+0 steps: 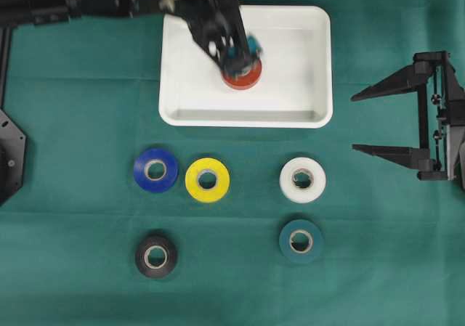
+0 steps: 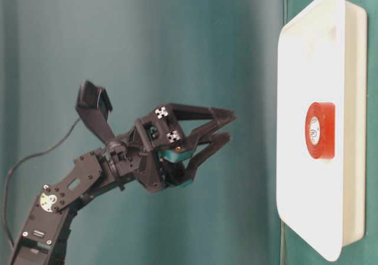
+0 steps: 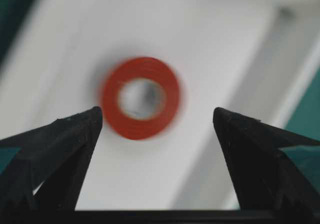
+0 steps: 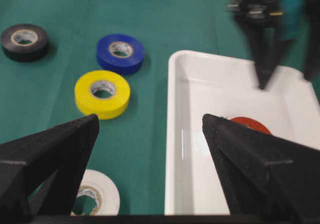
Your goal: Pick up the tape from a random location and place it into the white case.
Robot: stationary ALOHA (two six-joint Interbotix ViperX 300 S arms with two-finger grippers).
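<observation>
A red tape roll lies flat inside the white case, about at its middle. My left gripper hangs over it, blurred, open, with nothing between its fingers. From the left wrist the roll lies free on the case floor, above the gap of that gripper. The table-level view shows this gripper well clear of the roll and the case. My right gripper waits open and empty to the right of the case, seen also in its wrist view.
On the green cloth below the case lie a blue roll, a yellow roll, a white roll, a teal roll and a black roll. The right wrist view shows the case rim close ahead.
</observation>
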